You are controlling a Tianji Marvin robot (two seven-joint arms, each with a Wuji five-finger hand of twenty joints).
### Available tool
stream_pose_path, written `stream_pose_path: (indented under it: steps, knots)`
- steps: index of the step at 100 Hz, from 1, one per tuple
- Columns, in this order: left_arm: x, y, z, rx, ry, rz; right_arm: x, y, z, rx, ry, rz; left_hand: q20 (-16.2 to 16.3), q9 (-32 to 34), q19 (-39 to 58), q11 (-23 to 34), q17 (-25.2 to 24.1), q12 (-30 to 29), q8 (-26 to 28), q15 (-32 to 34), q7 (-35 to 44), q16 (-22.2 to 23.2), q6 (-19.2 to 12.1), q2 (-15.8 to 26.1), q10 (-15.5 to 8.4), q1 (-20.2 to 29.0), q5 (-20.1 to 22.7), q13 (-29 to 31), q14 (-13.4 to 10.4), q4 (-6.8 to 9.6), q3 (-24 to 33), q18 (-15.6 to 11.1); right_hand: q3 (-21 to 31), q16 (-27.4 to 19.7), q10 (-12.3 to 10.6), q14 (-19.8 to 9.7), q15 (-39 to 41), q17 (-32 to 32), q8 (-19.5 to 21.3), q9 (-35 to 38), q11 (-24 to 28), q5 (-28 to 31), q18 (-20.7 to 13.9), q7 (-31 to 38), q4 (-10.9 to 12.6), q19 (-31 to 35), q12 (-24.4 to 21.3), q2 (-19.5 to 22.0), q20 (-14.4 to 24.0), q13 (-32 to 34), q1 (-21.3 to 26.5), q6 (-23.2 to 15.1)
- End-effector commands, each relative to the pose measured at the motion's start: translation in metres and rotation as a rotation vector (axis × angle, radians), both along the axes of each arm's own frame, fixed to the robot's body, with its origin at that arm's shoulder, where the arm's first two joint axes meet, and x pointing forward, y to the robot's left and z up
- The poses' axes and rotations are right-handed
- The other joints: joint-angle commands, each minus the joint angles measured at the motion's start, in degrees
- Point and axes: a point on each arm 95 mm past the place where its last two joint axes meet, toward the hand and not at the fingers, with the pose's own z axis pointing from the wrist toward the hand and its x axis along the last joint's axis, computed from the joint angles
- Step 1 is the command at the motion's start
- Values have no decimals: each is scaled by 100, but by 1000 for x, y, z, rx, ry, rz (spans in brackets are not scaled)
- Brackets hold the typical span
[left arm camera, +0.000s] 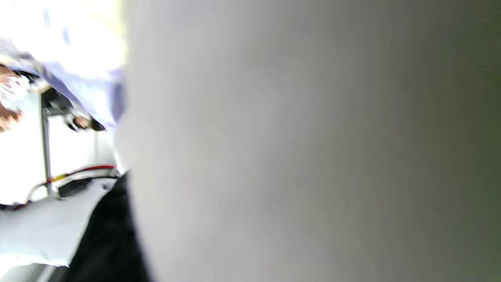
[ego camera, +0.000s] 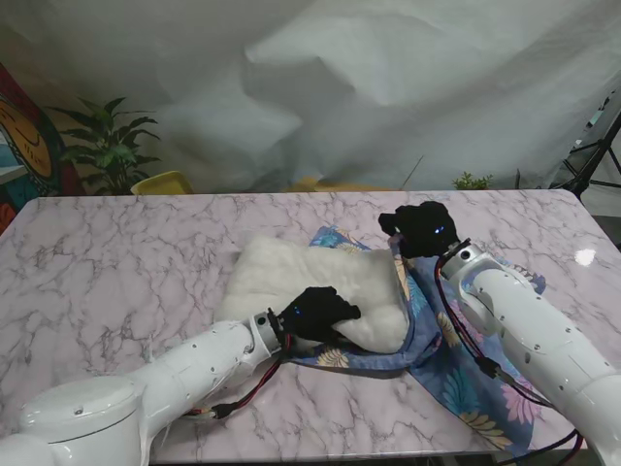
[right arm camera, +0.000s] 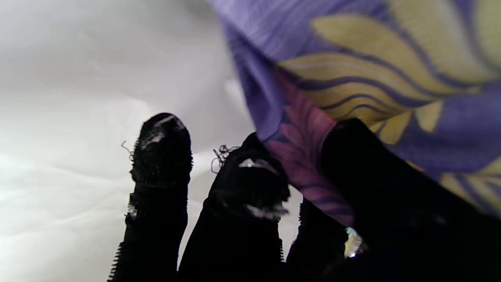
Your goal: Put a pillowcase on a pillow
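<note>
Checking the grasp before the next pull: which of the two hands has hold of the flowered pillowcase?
The right hand: its fingers pinch the pillowcase edge. The left hand presses on the white pillow instead.

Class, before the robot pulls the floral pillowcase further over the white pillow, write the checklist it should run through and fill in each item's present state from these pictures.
1. Right hand gripping the edge of the purple floral fabric pillowcase: ok; the right wrist view shows cloth pinched between black fingers.
2. Left hand holding the fluffy white pillow: ok, it is closed on the pillow's nearer edge.
3. Pillow's right end inside the pillowcase opening: ok, fabric lies under and beside it.
4. Pillow fully covered: not ok, most of it is bare.
5. Opening held wide: cannot tell.
6. Left wrist view usable: not ok, blocked by blurred white.
</note>
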Motion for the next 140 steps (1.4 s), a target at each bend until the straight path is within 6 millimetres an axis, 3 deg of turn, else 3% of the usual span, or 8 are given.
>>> stream_pose_path:
  steps: [1, 17, 53, 101, 109, 114, 118, 140]
  knots:
    - [-16, -14, 2, -149, 138, -116, -8, 26, -6, -8, 26, 48, 38, 354, -93, 220, -60, -161, 42, -84, 383, -141, -758, 635, -485, 830, 184, 212, -170, 239, 120, -237, 306, -36, 82, 4, -200, -32, -58, -54, 95, -39, 180, 263, 353, -66, -20, 248, -68, 115, 399, -184]
    - [-9, -26, 8, -170, 163, -53, -18, 44, -16, -34, 61, 111, 52, 111, 11, 553, -88, -373, 51, 77, 203, -130, -394, 1065, -232, 1336, 6, 151, -135, 493, -882, -139, 275, -66, 47, -9, -257, -82, -73, -47, 78, -43, 244, 262, 352, -106, -32, 281, -90, 117, 374, -188]
    - [-8, -41, 9, -78, 212, 28, -27, 66, -10, 51, 19, 60, 110, -66, 393, 929, 238, -629, 0, 395, -179, -109, 155, 1544, 240, 1727, -104, 326, -136, 727, -1816, 51, -26, -386, -25, 276, -778, -252, -239, -57, -221, -69, 435, 96, 399, -221, -127, 414, -192, 115, 241, -92]
    - [-2, -21, 18, 117, 210, 267, -47, 56, -4, -61, 39, 1, 116, -69, 943, 1466, 729, -916, 159, 829, -385, -82, 519, 1794, 154, 1727, -194, 596, -359, 759, -2062, 14, 13, -1099, -207, 744, -3424, -1394, -1318, -609, -1439, -369, 1089, -965, 306, -584, -805, 237, -371, -266, -828, 546]
    - [-2, -21, 18, 123, 208, 285, -52, 57, -3, -76, 62, 2, 110, -71, 980, 1497, 746, -928, 183, 856, -395, -84, 529, 1820, 142, 1727, -206, 601, -381, 756, -2086, -6, -50, -1126, -167, 848, -3808, -1646, -1291, -833, -1620, -330, 1178, -1567, 493, -657, -913, 501, -382, -517, -1320, 935]
    - [-1, -22, 18, 121, 207, 293, -55, 59, -2, -98, 84, 8, 104, -76, 989, 1507, 750, -934, 192, 867, -401, -86, 533, 1829, 140, 1727, -215, 605, -389, 761, -2089, -13, -88, -1244, -136, 946, -4112, -1835, -650, -1040, -1770, -305, 1213, -2220, 1071, -736, -1003, 701, -360, -772, -1733, 1186]
    - [-2, -23, 18, 119, 207, 296, -57, 60, -1, -121, 98, 14, 100, -76, 991, 1514, 749, -937, 201, 870, -398, -88, 534, 1825, 136, 1728, -210, 604, -391, 757, -2104, -13, -242, -1380, -97, 1065, -4372, -2026, -504, -1206, -1955, -386, 1266, -2551, 1130, -832, -1103, 770, -377, -1032, -1930, 1304]
    - [-3, -28, 19, 116, 207, 329, -68, 60, 6, -250, 199, 28, 82, -56, 1080, 1593, 823, -944, 243, 960, -415, -87, 583, 1847, 134, 1728, -218, 654, -458, 762, -2138, -32, -1953, -2655, 519, 1988, -5787, -3697, -1467, -2664, -3333, -1252, 1757, -4501, 1396, -1560, -2105, 1558, -762, -3014, -2453, 2257]
